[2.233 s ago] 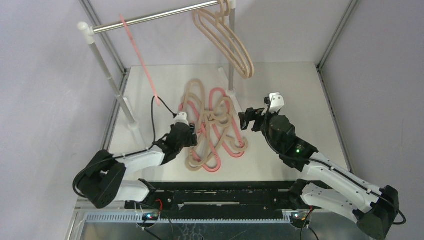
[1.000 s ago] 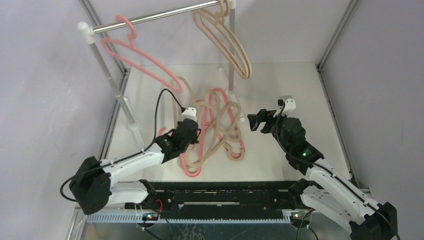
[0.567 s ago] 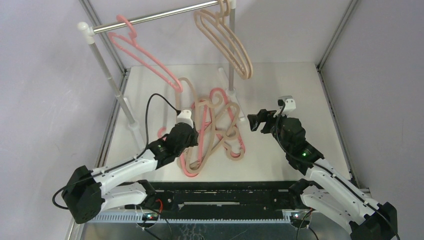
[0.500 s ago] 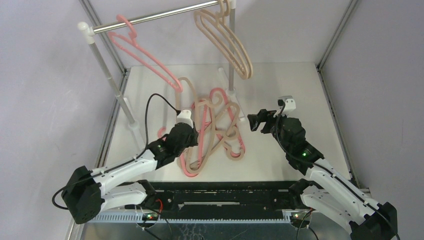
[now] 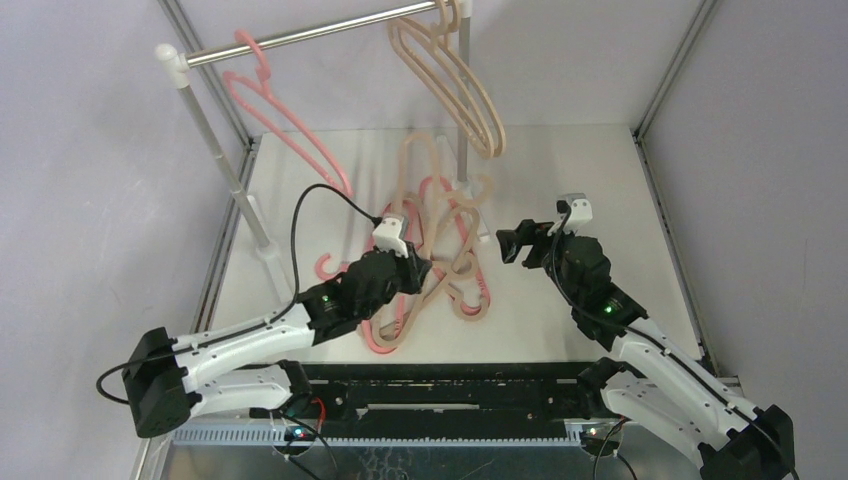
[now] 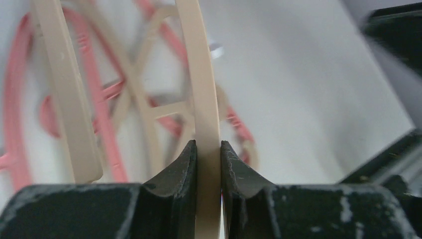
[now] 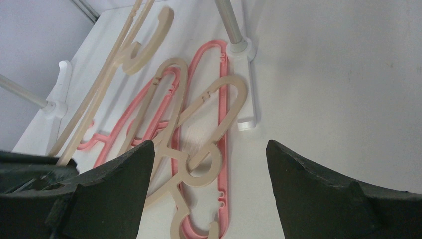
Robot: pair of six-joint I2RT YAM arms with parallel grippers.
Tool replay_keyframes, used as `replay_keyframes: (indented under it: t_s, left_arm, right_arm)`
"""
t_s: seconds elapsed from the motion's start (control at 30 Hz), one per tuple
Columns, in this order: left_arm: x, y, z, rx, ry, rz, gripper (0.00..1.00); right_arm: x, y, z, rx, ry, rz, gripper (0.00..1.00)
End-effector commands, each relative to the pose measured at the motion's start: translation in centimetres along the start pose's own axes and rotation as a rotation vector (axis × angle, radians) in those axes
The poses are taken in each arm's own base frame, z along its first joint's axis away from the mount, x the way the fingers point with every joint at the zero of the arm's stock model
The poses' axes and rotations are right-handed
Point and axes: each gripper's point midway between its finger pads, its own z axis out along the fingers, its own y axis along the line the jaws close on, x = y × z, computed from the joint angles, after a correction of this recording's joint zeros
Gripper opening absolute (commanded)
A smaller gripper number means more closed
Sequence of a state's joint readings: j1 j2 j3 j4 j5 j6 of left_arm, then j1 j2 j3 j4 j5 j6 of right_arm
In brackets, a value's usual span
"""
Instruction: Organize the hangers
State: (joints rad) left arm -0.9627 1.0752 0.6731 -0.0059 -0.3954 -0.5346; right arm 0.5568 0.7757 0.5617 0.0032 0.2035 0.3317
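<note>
One pink hanger (image 5: 285,110) and a couple of beige hangers (image 5: 470,100) hang on the rail (image 5: 300,38); a tangled pile (image 7: 225,199) on the surface (image 5: 580,200) is left to sort. The left end effector (image 6: 208,154) clamps a beige hanger (image 6: 199,74) held above the pile; the right end effector (image 7: 209,147) hovers wide open, empty

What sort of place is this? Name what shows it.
Probably a robot lab test cell: a white table walled by plain grey panels and metal posts, a left arm and right arm bolted at its near edge, a small rail holding hangers.
</note>
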Motion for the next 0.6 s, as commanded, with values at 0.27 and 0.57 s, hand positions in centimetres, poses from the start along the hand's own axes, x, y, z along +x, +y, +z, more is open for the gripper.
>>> replay_keyframes:
  t_s: [0.27,0.57]
  left_arm:
    - [-7.7,-7.7,-3.3,0.133,-0.235,-0.084,0.0]
    - [-9.9,-6.9,-6.3,0.135,-0.305,-0.127,0.0]
  right_arm:
    - [-2.0,-0.2,-0.9,0.001,-0.072,0.037,0.9]
    - [-2.4,-0.2,-1.1,-0.006,-0.082,0.043,0.9]
